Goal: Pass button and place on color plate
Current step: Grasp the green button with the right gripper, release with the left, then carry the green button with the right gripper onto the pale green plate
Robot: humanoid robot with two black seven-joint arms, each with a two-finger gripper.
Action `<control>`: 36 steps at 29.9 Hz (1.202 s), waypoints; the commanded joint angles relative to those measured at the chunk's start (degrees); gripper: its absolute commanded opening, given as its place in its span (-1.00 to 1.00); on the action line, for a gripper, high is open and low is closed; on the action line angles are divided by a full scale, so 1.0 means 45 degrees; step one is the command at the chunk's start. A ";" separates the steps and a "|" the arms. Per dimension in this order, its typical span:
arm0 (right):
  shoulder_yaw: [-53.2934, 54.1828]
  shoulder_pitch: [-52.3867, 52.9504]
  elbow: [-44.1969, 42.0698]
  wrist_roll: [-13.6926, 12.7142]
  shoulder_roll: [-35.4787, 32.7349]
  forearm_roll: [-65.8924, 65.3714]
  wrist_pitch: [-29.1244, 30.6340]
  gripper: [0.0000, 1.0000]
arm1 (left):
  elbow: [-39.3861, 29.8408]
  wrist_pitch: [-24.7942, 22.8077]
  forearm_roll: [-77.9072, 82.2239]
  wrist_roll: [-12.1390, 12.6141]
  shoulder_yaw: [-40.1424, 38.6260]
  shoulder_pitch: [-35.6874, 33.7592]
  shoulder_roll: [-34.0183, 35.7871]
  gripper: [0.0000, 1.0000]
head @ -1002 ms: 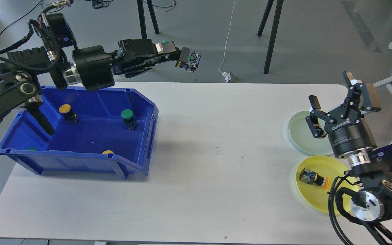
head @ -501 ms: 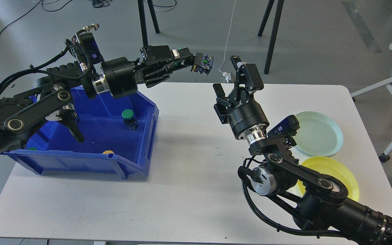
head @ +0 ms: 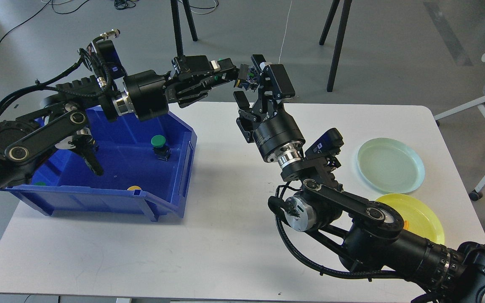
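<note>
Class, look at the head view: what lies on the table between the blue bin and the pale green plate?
Only bare white table lies between the bin and the plate; the right arm hangs above that stretch, not on it.

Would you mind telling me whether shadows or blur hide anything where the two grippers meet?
Head view: sharp, evenly lit, with soft shadows only on the table; the button in the left gripper is dark, small and partly hidden by the right gripper, so contact cannot be judged.

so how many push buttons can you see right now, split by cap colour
green-capped push buttons: 3 — held in left hand, upright in blue plastic bin, bin's near-left edge
yellow-capped push buttons: 2
total: 5
</note>
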 commanded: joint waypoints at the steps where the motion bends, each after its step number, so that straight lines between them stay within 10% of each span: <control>1: 0.0214 -0.0051 0.0072 -0.0001 0.0001 0.0027 0.0003 0.89 | 0.0030 0.0000 -0.0020 0.0000 0.0001 -0.0021 -0.0019 -0.88; 14: 0.0194 0.0086 0.0247 -0.0001 0.0001 -0.0012 0.0003 -0.74 | 0.0167 0.0000 -0.0020 0.0000 0.0001 -0.0040 -0.0019 -0.87; 19: 0.0214 0.0067 0.0306 -0.0001 0.0001 -0.0012 0.0003 -0.83 | 0.0186 0.0000 -0.0039 0.0000 -0.0038 -0.0040 -0.0039 -0.53; 22: 0.0214 0.0086 0.0306 -0.0001 0.0001 0.0008 0.0003 -0.88 | 0.0225 0.0000 -0.0389 0.0000 -0.0038 -0.0021 -0.0058 0.71; 36: 0.1088 -0.1336 0.1711 -0.0001 -0.2026 0.0027 0.0003 -0.92 | 0.0459 0.0000 -0.0762 0.0000 -0.0038 -0.0001 -0.0137 0.88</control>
